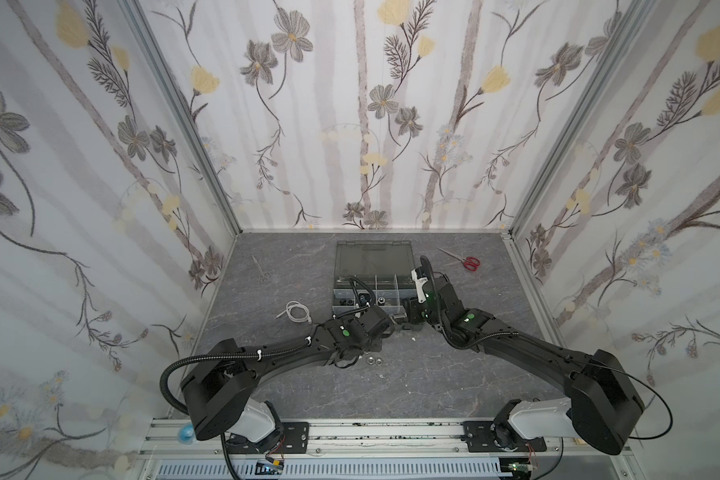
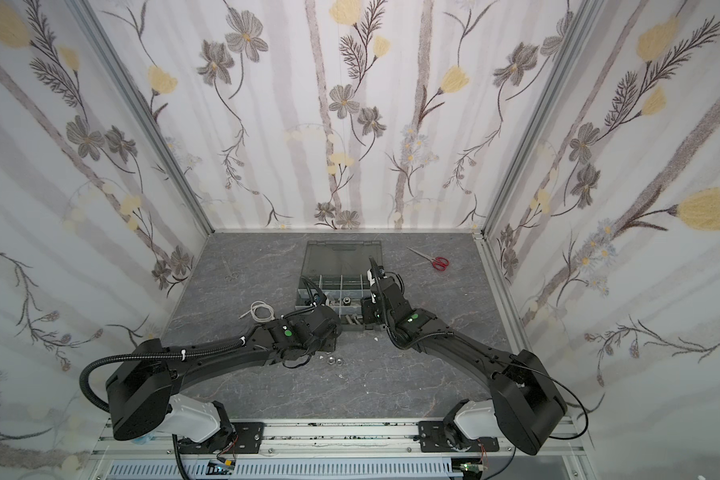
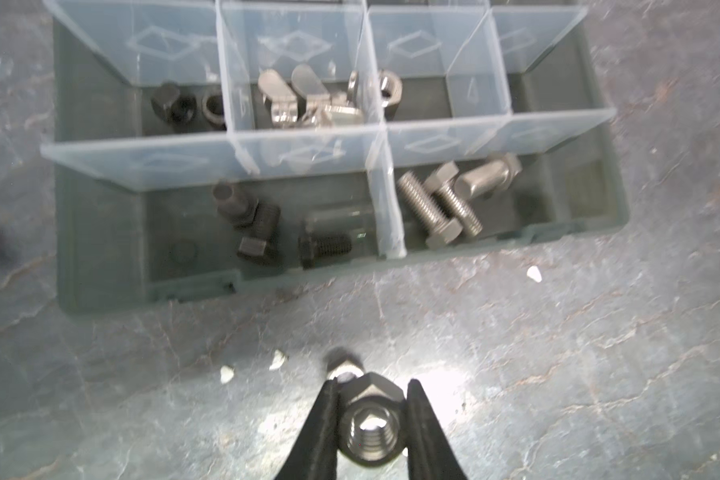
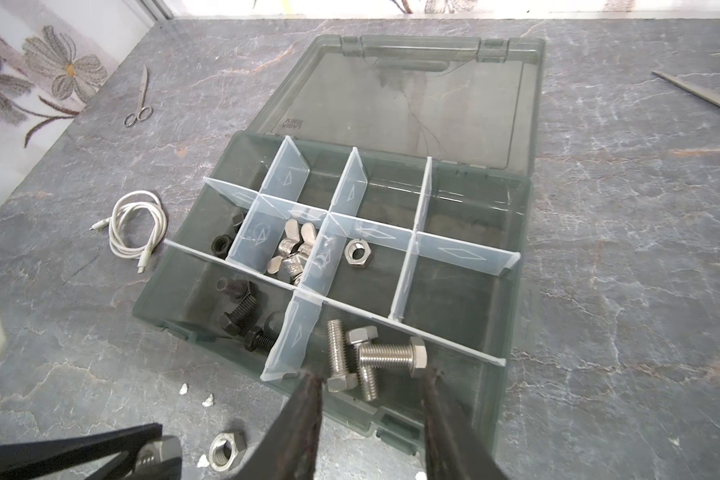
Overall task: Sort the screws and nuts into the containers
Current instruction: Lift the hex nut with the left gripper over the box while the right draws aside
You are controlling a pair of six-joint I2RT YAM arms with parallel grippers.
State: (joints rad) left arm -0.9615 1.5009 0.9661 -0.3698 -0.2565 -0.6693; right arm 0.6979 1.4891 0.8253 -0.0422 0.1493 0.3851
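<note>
My left gripper point(image 3: 373, 384) is shut on a silver nut point(image 3: 371, 428), held just above the tabletop in front of the case. A second silver nut point(image 4: 224, 451) lies loose on the table beside it; both nuts point(image 1: 373, 360) show in both top views. The dark grey case point(image 4: 512, 332) lies open with its lid flat behind. Its containers hold black nuts point(image 4: 221, 245), wing nuts point(image 4: 292, 253), one silver nut point(image 4: 356, 251), black screws point(image 4: 242, 316) and silver screws point(image 4: 371, 357). My right gripper point(image 4: 371, 374) hangs open over the case's front edge, above the silver screws, holding nothing.
Red-handled scissors point(image 1: 468, 262) lie at the back right, small silver scissors point(image 1: 260, 268) at the back left. A coiled white cable point(image 1: 296, 311) sits left of the case. White flecks point(image 3: 277, 359) dot the table near the loose nut.
</note>
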